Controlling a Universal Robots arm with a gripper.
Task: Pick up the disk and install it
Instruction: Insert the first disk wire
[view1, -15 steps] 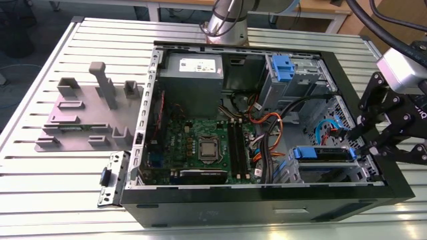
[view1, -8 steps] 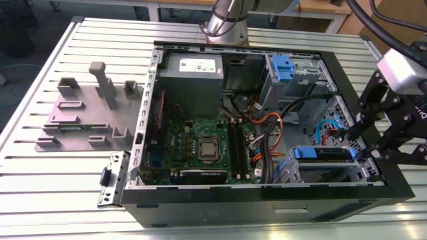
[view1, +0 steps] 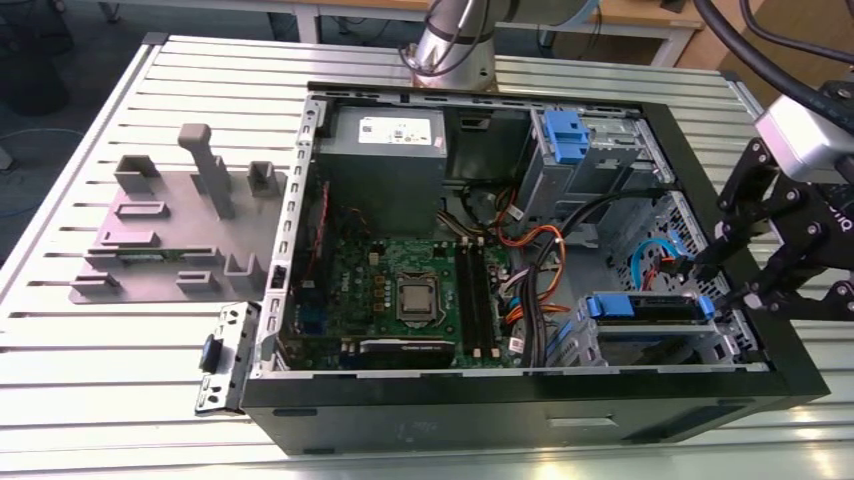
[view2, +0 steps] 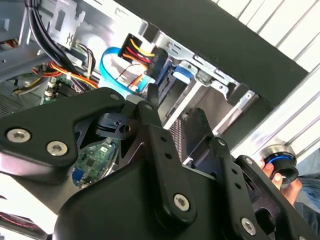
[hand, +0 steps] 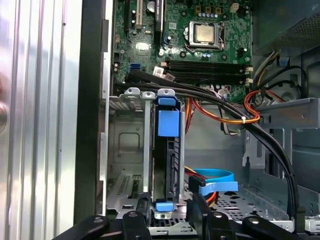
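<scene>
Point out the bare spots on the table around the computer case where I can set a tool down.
Bare slatted table lies in front of the grey stand, toward the camera. A bare strip runs behind the stand, beside the case. Crowded: the case's far right edge, where the gripper hangs by the disk.

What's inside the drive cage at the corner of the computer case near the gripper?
The disk in its blue bracket sits upright in a slot of the metal drive cage, with the gripper at its end. The neighbouring slot looks empty. The disk's label and far end are hidden.
</scene>
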